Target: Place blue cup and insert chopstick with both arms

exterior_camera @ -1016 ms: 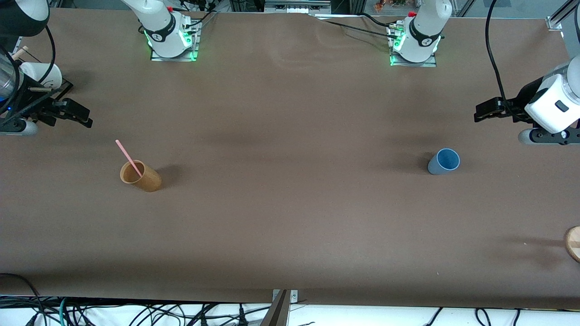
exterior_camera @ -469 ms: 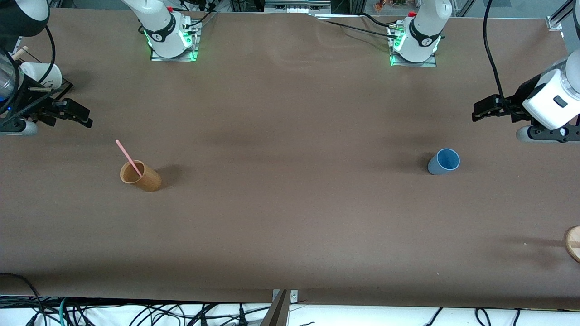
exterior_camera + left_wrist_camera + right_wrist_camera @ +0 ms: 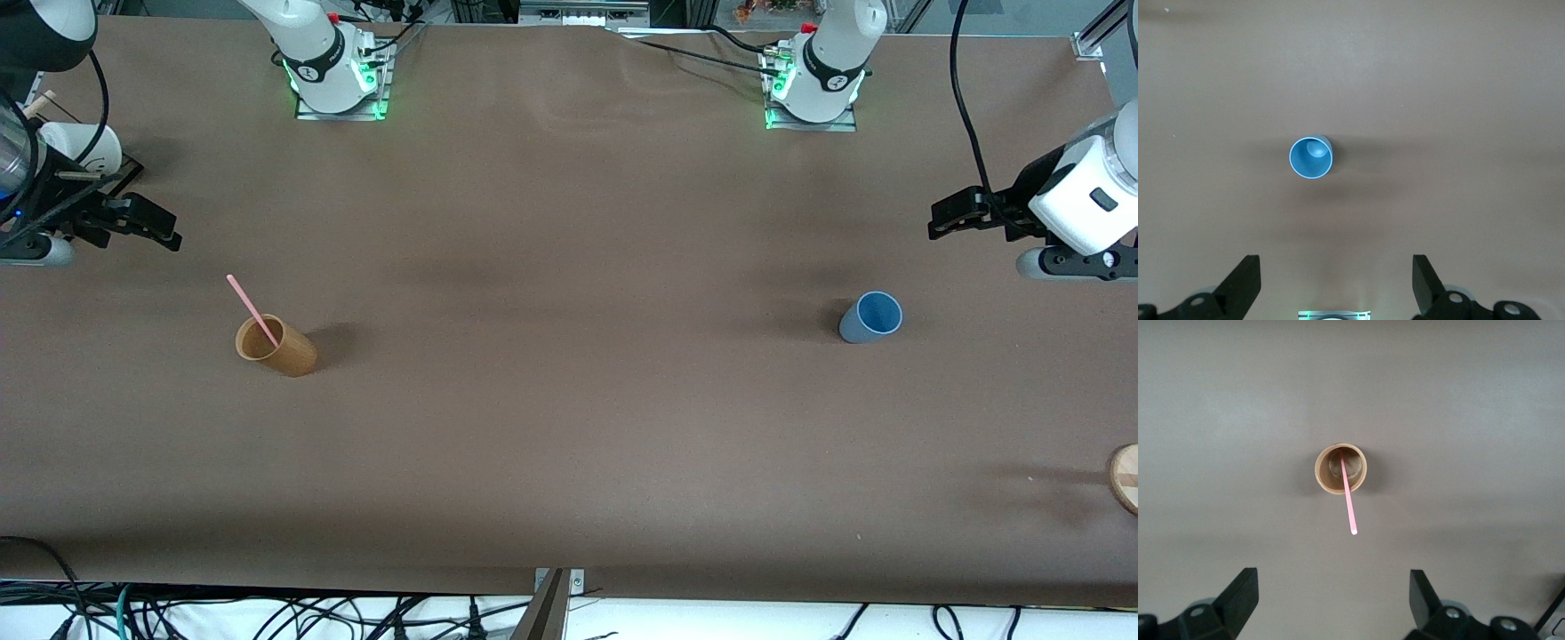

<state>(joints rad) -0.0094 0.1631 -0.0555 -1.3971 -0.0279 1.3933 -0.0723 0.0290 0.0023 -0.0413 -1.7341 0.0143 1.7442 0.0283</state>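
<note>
- My left hand (image 3: 944,218) hangs in the air over the worktop (image 3: 569,427) at the left arm's end, with its two fingers (image 3: 1245,283) spread wide and nothing between them.
- In the left wrist view the blue cup (image 3: 1311,158) stands straight under this hand, upright, and apart from the fingers.
- My right hand (image 3: 160,229) hangs over the right arm's end of the worktop, also with the fingers (image 3: 1241,597) spread wide and holding nothing.
- In the right wrist view the orange-brown cup (image 3: 1340,468) stands upright under this hand, without contact to it.
- The blue cup (image 3: 870,317) stands on the worktop toward the left arm's end, nearer to the front camera than my left hand's place. Its inside is bright blue, and I see nothing in it.
- The orange-brown cup (image 3: 276,346) stands toward the right arm's end, well apart from the blue cup.
- The chopstick (image 3: 252,311) is in the orange-brown cup. It leans on the rim, and its upper part sticks out tilted.
- At the edge of the worktop, at the left arm's end, a round wooden thing (image 3: 1125,478) shows only in part.
- I can read no label or writing on either cup.
</note>
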